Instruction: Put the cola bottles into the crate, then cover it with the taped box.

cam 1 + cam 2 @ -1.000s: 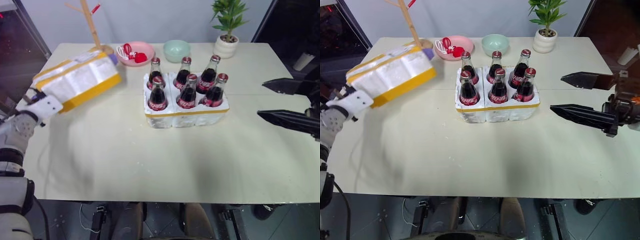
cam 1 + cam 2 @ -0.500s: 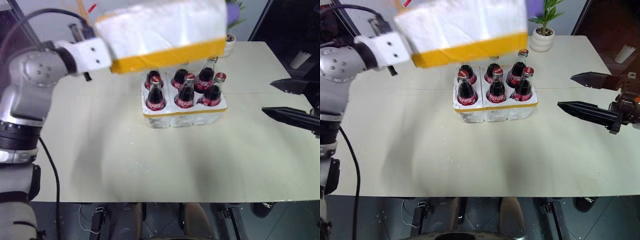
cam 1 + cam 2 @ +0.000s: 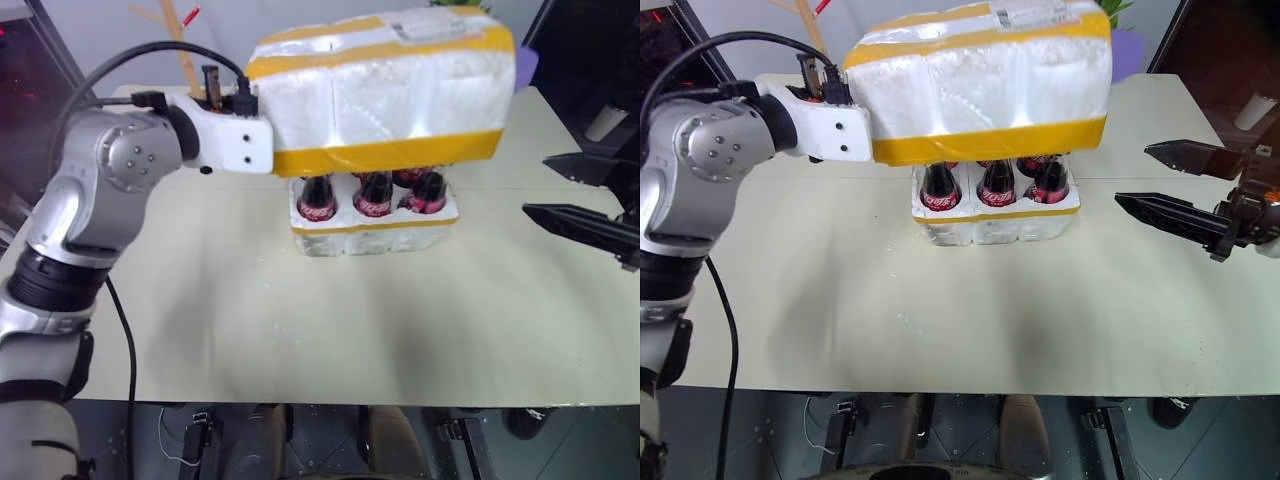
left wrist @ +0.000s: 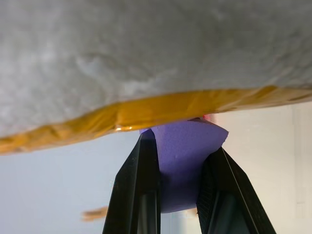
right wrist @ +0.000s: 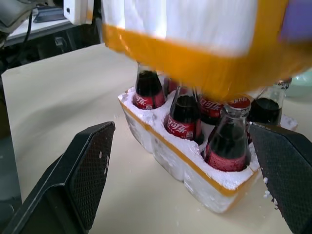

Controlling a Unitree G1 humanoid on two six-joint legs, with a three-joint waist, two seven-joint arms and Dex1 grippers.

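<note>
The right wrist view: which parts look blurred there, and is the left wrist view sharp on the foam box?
In the right wrist view the taped box is smeared, while the cola bottles and crate stay fairly crisp. In the left wrist view the foam fills the upper picture, soft and out of focus; the black fingers and the purple piece between them are sharper.
</note>
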